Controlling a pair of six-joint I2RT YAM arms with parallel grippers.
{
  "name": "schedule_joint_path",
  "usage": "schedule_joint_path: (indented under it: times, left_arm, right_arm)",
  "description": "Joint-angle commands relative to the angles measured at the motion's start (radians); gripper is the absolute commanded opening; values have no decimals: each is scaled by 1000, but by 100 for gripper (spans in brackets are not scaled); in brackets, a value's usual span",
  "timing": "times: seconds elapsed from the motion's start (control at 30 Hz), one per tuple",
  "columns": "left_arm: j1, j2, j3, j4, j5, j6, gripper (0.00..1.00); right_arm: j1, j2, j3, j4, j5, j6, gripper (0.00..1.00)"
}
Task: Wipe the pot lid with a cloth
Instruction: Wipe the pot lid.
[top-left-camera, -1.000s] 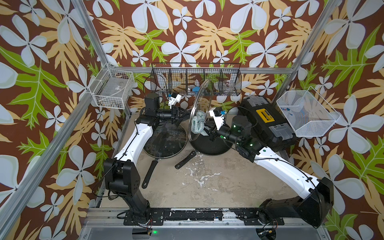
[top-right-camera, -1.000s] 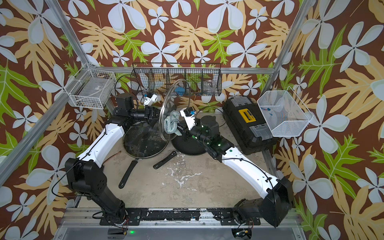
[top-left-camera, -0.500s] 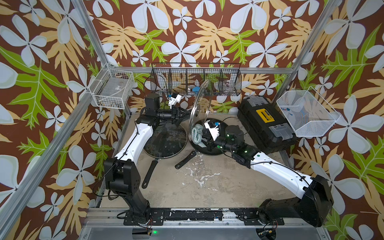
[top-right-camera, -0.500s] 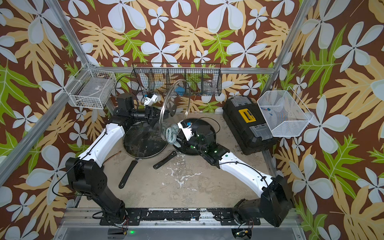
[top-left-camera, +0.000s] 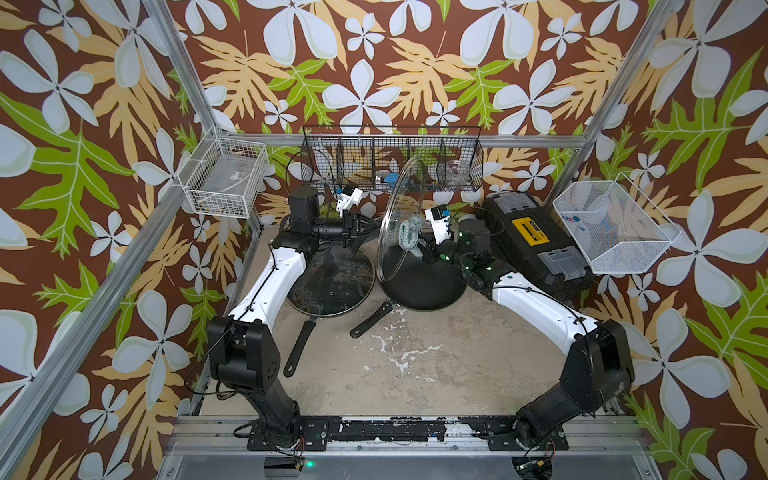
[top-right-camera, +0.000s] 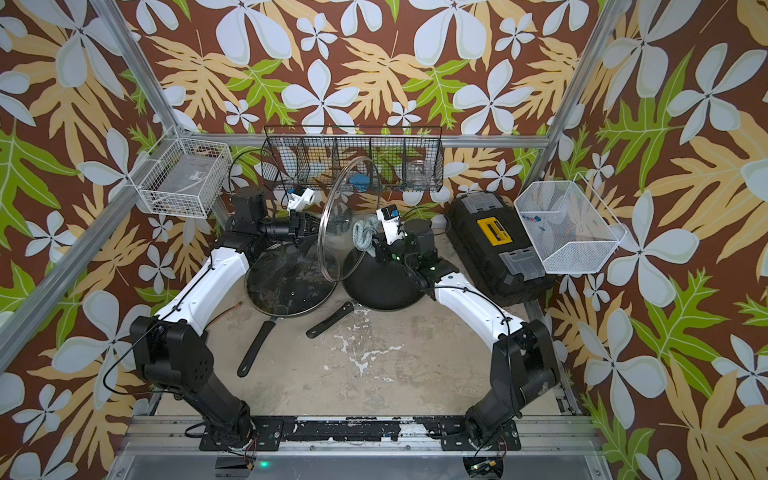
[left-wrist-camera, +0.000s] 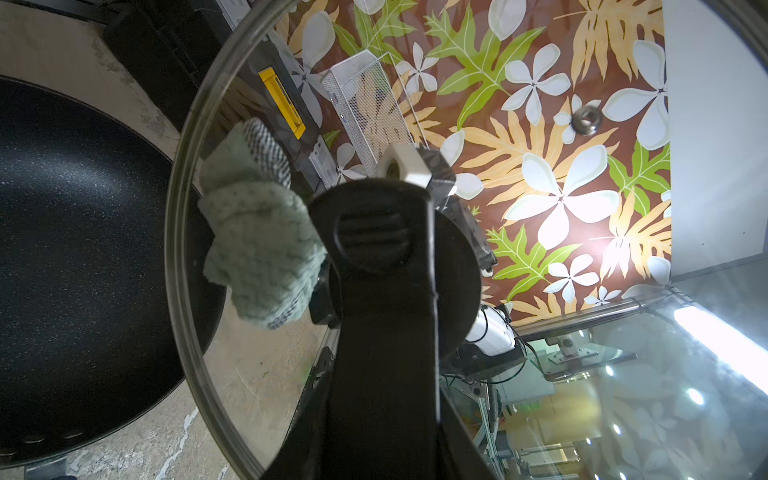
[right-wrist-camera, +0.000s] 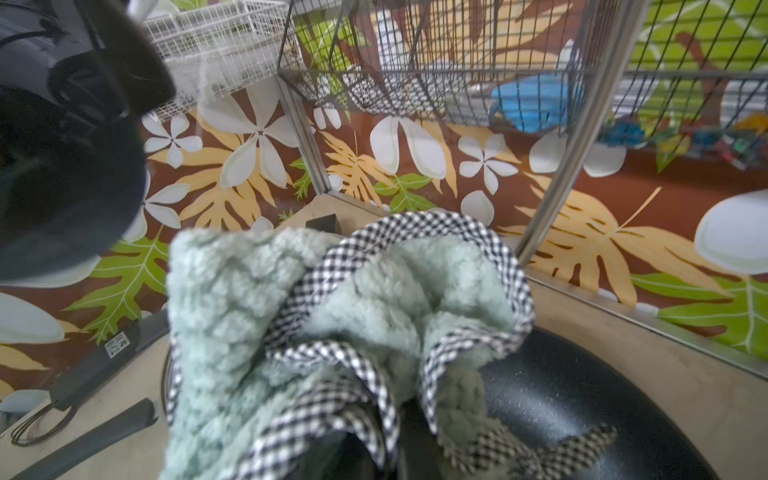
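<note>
Seen from above with the back wall at 12 o'clock, a clear round glass pot lid (top-left-camera: 405, 187) stands on edge above the table's centre, toward 12. The left gripper (top-left-camera: 365, 226) reaches in from 9 o'clock and is clenched on the lid's black knob (left-wrist-camera: 459, 266). The right gripper (top-left-camera: 423, 246) comes from 3 o'clock, clamped on a bunched pale teal-green cloth (top-left-camera: 409, 235) with a black-and-white checked edge. The left wrist view shows the rag pressed on the far side of the glass, just beside the knob. Half a second ago the cloth sat lower, near the bottom rim; a second ago it was about mid-height. It is now lower and further back than a second ago, while the lid and left arm have stayed put. That reads as one wiping pass on the underside, with the top rim band likely still to do. The lid's top edge stands close in front of the black wire basket (top-left-camera: 324, 162) on the back wall. Its bottom edge hangs well above a black non-stick frying pan (top-left-camera: 419, 286), so up-and-down strokes have room to spare. A black toolbox with a yellow label (top-left-camera: 536, 232) lies close by the right arm at 2 o'clock. A second dark pan under its own glass lid (top-left-camera: 328, 286) lies at 9 o'clock, and the frying pan's black handle (top-left-camera: 371, 320) points toward 6. Beyond that, the bare stained tabletop (top-left-camera: 415, 365) is open toward 6 o'clock.
</note>
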Motion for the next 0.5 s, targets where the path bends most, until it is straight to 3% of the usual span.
schedule_joint_path:
  times: [0.0,0.27,0.47]
  left_arm:
    - [1,-23,-4,105,48,-1,0]
    - [2,-26,-18,107,46,8,0]
    - [2,-14,-18,107,42,14,0]
  right_arm:
    - [-7,26,87,5,24,-25,0]
    - [13,27,255,18,-61,-10,0]
    - [102,-69,171,79,-116,-17,0]
